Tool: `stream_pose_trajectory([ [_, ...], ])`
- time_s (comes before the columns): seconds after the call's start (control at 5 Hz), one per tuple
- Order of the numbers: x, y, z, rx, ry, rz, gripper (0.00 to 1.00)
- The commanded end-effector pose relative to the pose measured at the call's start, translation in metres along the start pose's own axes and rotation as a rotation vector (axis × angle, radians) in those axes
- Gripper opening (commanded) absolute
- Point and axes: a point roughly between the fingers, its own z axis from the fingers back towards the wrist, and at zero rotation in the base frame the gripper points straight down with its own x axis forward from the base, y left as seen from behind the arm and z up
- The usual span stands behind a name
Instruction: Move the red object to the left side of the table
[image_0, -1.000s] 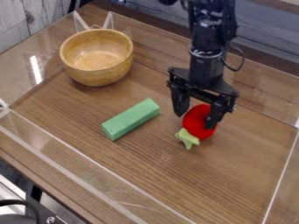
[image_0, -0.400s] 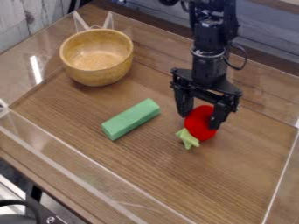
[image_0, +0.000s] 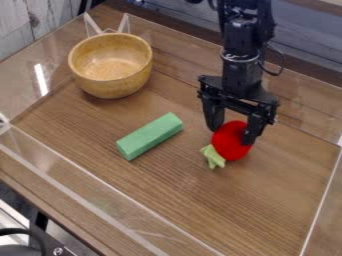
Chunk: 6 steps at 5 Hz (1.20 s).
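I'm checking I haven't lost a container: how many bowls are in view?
1. The round wooden bowl sits near the table's far edge, on the left of the picture. The arm could hide something small behind it.

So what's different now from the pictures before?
The robot's fingers slid a tiny bit to the right in the picture, still open around the red toy. The green block and wooden bowl stayed put.

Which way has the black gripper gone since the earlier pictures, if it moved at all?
Yes, slightly: the gripper has shifted right in the picture, judged against the green block.
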Motion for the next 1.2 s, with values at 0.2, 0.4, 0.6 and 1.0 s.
stream_pose_trajectory([
  [0.2,0.013,0.002,0.008,-0.006,-0.059,0.0,0.0],
  [0.4,0.012,0.002,0.02,-0.017,-0.074,0.001,1.0],
  [0.6,0.012,0.003,0.026,-0.028,-0.084,0.0,0.0],
  [1.0,0.011,0.004,0.041,-0.031,-0.095,0.006,1.0],
])
